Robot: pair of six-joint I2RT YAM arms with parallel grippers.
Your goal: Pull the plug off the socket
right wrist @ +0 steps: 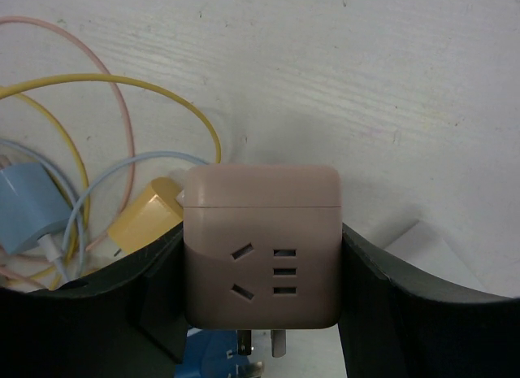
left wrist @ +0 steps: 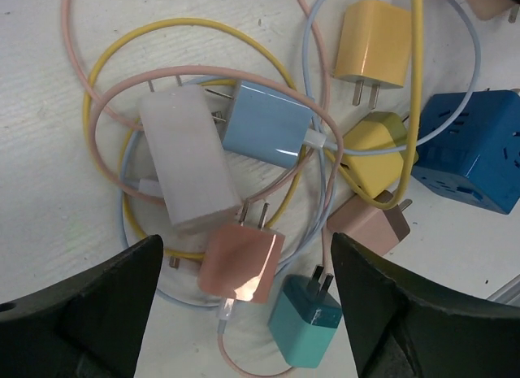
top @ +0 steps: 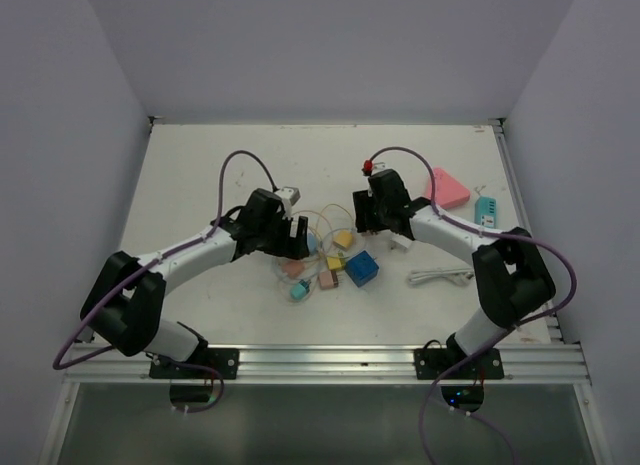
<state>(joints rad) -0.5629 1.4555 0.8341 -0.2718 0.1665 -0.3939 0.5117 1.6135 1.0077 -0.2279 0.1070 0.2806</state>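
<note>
The white tabletop (top: pixel 200 185) carries a tangle of chargers left of the blue socket (top: pixel 362 269). Just beyond that socket, the right gripper (right wrist: pixel 262 293) is clamped on a beige socket (right wrist: pixel 262 223). It looks light, rigid and slick, best pinched on its flat sides. The left gripper (left wrist: pixel 248 305) hangs spread over the pink plug (left wrist: pixel 241 264).

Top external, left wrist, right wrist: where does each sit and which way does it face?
Top external: above and behind the left arm and right arm, looking down at the table; both show whole.
Left wrist: on the left arm, looking down at the plug pile; left hand open, fingers at bottom.
Right wrist: on the right arm, facing the table; right hand shut on the beige socket cube.
Both wrist views share the light-blue plug.
</note>
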